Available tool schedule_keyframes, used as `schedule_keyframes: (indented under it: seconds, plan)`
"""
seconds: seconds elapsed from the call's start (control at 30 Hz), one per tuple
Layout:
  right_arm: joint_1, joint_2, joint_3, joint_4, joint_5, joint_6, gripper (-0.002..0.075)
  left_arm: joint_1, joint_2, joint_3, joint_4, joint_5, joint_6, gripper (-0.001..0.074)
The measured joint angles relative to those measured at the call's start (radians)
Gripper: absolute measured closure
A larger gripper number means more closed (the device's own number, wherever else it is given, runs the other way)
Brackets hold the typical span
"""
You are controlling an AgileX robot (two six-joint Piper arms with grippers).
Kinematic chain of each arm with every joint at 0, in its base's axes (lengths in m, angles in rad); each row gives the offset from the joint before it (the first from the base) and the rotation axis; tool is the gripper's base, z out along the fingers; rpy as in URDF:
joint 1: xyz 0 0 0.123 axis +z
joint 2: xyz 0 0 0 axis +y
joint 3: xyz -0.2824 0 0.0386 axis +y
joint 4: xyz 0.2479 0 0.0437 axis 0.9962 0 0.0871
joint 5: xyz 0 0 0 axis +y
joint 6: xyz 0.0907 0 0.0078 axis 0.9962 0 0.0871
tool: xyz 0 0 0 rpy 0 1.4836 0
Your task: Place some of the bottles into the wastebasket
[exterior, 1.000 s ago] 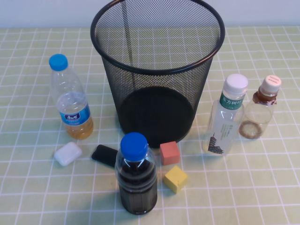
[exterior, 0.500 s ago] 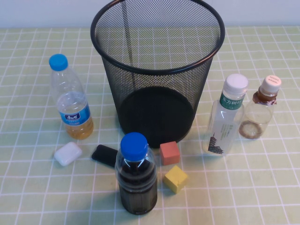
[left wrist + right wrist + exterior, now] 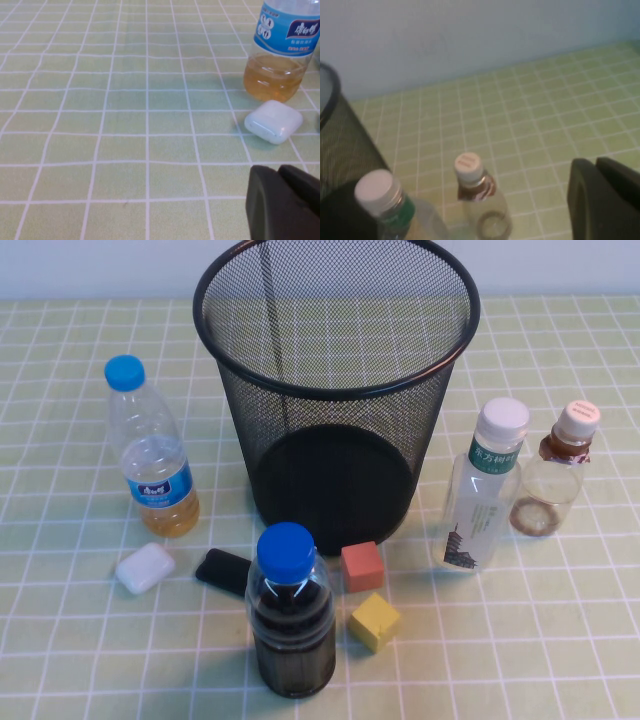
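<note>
bottles (image 3: pixel 484 490) upright beside wastebasket (image 3: pixel 335 390); tools off-table.

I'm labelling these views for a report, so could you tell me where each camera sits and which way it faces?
High view: raised on the robot's side, angled down at the wastebasket; no arm shows.
Left wrist view: low over the tablecloth, facing the yellow-liquid bottle and white case; left gripper at the edge.
Right wrist view: above the tall bottle and small bottle; right gripper at the edge.
Shared: both bottles appear in the high view too.
</note>
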Motion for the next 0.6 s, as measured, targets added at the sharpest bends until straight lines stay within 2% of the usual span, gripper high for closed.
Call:
schedule_keyframes:
  seconds: [0.1,0.2,0.33,0.5,0.6]
  plan:
    - [0.030,0.106,-0.086,0.084,0.098,-0.124,0.0736,0.000,0.000,0.000,0.000,0.000,0.000,0.0736]
    - [0.069,0.228,-0.191,0.093,0.205,-0.162,0.0736,0.000,0.000,0.000,0.000,0.000,0.000,0.0736]
    - [0.126,0.373,-0.307,0.093,0.308,-0.174,0.0736,0.000,0.000,0.000,0.000,0.000,0.000,0.0736]
    - [0.201,0.530,-0.399,0.084,0.337,-0.174,0.0732,0.000,0.000,0.000,0.000,0.000,0.000,0.0736]
    - [0.234,0.605,-0.440,0.043,0.357,-0.160,0.0682,0.000,0.000,0.000,0.000,0.000,0.000,0.0736]
